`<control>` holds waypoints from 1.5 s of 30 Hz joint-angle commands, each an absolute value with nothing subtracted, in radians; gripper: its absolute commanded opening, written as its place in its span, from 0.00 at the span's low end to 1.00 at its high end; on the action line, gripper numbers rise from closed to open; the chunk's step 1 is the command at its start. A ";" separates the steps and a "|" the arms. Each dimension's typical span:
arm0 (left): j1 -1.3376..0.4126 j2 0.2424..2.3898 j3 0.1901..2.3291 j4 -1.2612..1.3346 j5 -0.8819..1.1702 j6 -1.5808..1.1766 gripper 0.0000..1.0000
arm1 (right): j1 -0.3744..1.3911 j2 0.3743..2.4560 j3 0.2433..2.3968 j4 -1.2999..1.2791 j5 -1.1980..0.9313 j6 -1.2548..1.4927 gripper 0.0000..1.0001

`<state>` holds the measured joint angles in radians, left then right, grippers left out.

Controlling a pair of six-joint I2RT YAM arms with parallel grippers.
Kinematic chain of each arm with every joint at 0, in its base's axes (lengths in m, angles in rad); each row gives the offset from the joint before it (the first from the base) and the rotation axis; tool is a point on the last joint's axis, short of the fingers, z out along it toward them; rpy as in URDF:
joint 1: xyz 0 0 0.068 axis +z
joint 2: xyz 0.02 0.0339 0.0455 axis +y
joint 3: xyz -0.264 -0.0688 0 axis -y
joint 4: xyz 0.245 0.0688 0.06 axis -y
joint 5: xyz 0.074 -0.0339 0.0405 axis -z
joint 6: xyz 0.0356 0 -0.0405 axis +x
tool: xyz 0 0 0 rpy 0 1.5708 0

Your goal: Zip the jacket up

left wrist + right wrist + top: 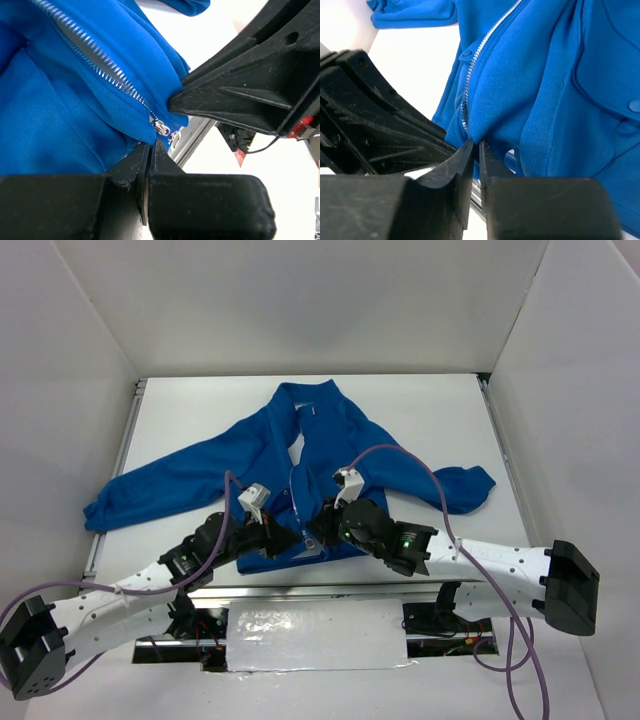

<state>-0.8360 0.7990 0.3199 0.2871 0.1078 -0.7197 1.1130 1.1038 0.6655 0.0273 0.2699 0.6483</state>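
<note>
The royal-blue jacket (335,435) lies flat on the white table, collar far, hem near, sleeves spread. Its silver zipper (296,485) runs down the centre; the teeth (95,55) end at the slider (162,128) by the hem. My left gripper (285,537) (151,145) is shut, its tips pinching the hem fabric just under the slider. My right gripper (318,530) (476,145) is shut on the hem beside the zipper's lower end (466,117). The two grippers are close together, nearly touching.
A metal rail (300,590) edges the table's near side, with a shiny sheet (315,635) below it. White walls enclose the table on three sides. The right sleeve end (478,485) and left sleeve end (100,512) lie toward the sides.
</note>
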 commanded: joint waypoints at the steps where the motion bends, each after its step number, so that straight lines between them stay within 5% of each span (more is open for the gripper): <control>1: -0.842 0.798 0.299 0.353 0.169 -0.752 0.00 | 1.118 1.121 0.672 0.043 0.287 0.681 0.18; 19: -0.841 0.842 0.267 0.416 0.178 -0.770 0.00 | 1.104 0.928 0.700 -0.120 0.246 0.683 0.91; 31: -0.836 0.847 0.285 0.420 0.193 -0.767 0.00 | 1.108 0.883 0.407 0.208 -0.113 0.831 0.83; 45: -0.836 0.864 0.304 0.433 0.209 -0.769 0.00 | 1.108 1.032 0.384 0.345 -0.038 0.808 0.79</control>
